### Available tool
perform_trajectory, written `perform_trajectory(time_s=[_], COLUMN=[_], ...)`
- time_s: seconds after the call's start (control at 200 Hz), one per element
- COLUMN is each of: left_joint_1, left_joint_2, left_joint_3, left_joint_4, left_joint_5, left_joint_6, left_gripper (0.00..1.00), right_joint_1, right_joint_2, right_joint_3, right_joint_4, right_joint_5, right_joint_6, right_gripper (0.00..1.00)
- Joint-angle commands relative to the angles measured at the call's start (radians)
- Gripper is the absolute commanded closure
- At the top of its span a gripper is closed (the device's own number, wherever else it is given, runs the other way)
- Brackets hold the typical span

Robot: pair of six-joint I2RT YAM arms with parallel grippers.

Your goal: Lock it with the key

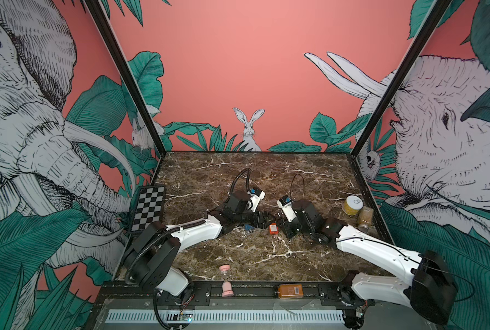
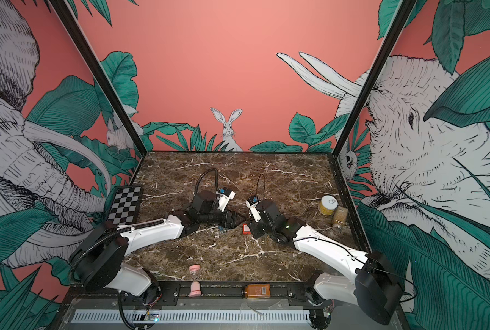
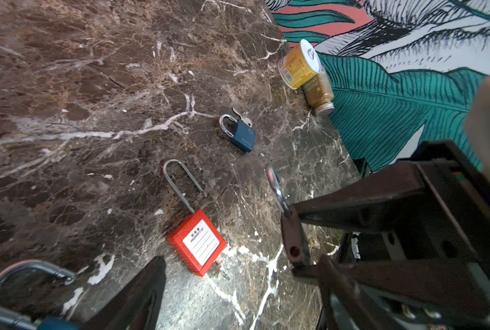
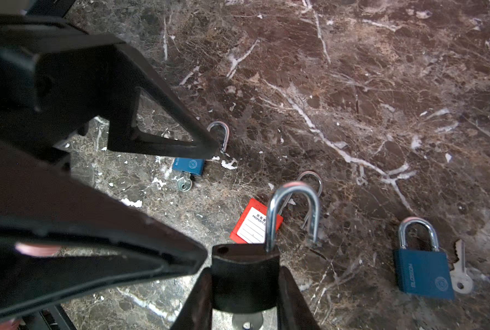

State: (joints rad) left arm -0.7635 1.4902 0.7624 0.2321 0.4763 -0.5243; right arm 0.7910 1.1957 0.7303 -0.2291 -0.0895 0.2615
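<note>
Padlock (image 4: 243, 280), dark-bodied, sits clamped in the right fingers (image 4: 195, 308) over the bench (image 4: 380, 85), shackle (image 4: 292, 191) swung open, key (image 4: 246, 324) seemingly plugged in underneath. Left fingers (image 4: 163, 148) stand wide apart, empty, beside it. Likely next: seat the shackle, then turn the key.

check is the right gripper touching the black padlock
Touching. The right wrist view shows the right gripper clamping the black padlock, a finger flush on each side of its body.

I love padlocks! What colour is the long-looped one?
That padlock is red; it shows best in the left wrist view.
</note>
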Motion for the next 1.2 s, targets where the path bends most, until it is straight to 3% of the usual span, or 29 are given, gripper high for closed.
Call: perform_trajectory(time_s=[0.0, 0.745, 1.11, 1.19], left_joint_1=[-0.005, -0.005, -0.005, -0.005], left_joint_2=[0.002, 0.031, 0.04, 0.044], left_joint_3=[0.015, 0.07, 0.066, 0.066], left_joint_4=[0.035, 0.03, 0.055, 0.066], left_joint_5=[0.042, 0.053, 0.059, 0.061], left_joint_6=[-0.025, -0.049, -0.071, -0.08], left_gripper=[0.16, 0.4, 0.77, 0.89], right_joint_1=[0.017, 0.085, 0.097, 0.098], right_joint_2=[0.007, 0.03, 0.038, 0.044], right_joint_3=[0.028, 0.079, 0.095, 0.095], right_joint_4=[0.038, 0.02, 0.021, 0.026], right_joint_5=[-0.018, 0.014, 0.034, 0.044], right_joint_6=[-0.042, -0.101, -0.12, -0.119], right_gripper=[0.78, 0.78, 0.78, 0.78])
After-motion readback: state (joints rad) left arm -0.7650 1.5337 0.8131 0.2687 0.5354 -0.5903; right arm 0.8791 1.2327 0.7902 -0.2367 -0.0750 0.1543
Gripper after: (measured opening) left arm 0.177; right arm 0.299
